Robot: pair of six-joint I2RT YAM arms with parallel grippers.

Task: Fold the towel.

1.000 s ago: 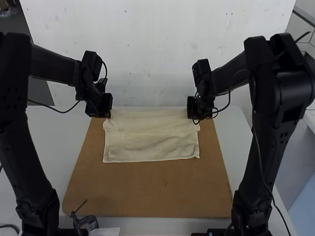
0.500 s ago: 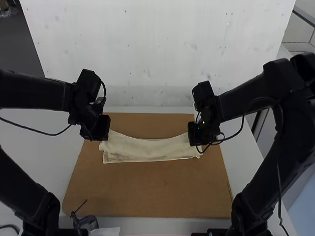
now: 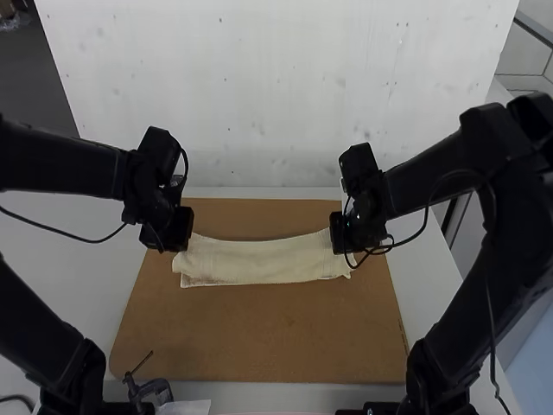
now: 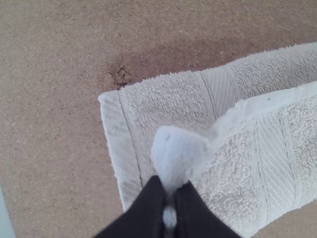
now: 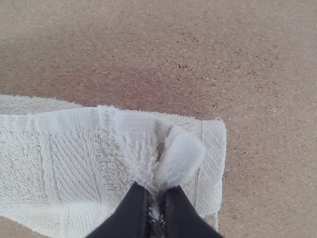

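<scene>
1. The left gripper has its jaws closed on a corner of the towel, the cloth puckered up between the black fingertips.
2. The right gripper likewise pinches the opposite corner (a neat little tuft pokes out).
3. Between them the towel lies doubled over in a narrow strip, its upper layer sagging slightly along the far edge; the lower layer peeks out at both ends.
4. Beneath is the brown board, on a pale table.
</scene>
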